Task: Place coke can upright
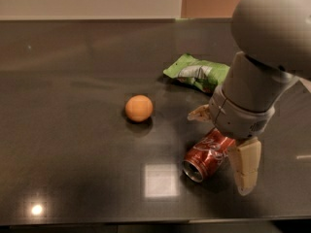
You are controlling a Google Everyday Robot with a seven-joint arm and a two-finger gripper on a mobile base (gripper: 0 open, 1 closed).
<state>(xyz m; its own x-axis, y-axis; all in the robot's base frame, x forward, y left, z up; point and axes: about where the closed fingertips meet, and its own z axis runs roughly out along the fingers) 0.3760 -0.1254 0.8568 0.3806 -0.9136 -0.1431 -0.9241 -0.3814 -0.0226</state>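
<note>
The coke can [204,155] is red with white lettering and lies on its side on the dark table [73,144], its silver end facing the front left. My gripper [222,140] hangs over the can's far right end. It is open, with one tan finger [199,113] behind the can and the other finger [246,167] to its right front. The fingers stand either side of the can. I cannot tell whether they touch it. The grey wrist hides the can's upper end.
An orange ball [139,108] sits left of the can. A green and silver snack bag [197,73] lies behind the gripper, partly hidden by the arm. The table's front edge [146,222] runs close below the can.
</note>
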